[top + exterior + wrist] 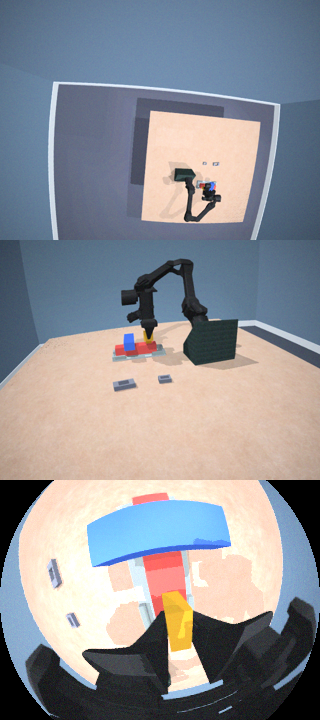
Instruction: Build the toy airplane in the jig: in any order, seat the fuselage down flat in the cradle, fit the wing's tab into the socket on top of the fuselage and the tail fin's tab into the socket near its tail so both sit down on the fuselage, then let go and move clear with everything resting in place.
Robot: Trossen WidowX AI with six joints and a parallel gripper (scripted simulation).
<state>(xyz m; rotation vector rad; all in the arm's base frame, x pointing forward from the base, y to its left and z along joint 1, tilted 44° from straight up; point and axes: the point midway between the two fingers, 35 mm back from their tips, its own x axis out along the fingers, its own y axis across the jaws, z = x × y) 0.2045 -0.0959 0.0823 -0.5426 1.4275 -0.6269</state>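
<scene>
Yellow tail fin (146, 337) (179, 622) stood clamped between the 2 fingers of the gripper (148, 337) (172, 612), above the tail end of the red fuselage (202, 185) (142, 348) (165, 575); blue wing (211, 186) (129, 342) (159, 530) lay across the fuselage. Legible writing: 0 items.
</scene>
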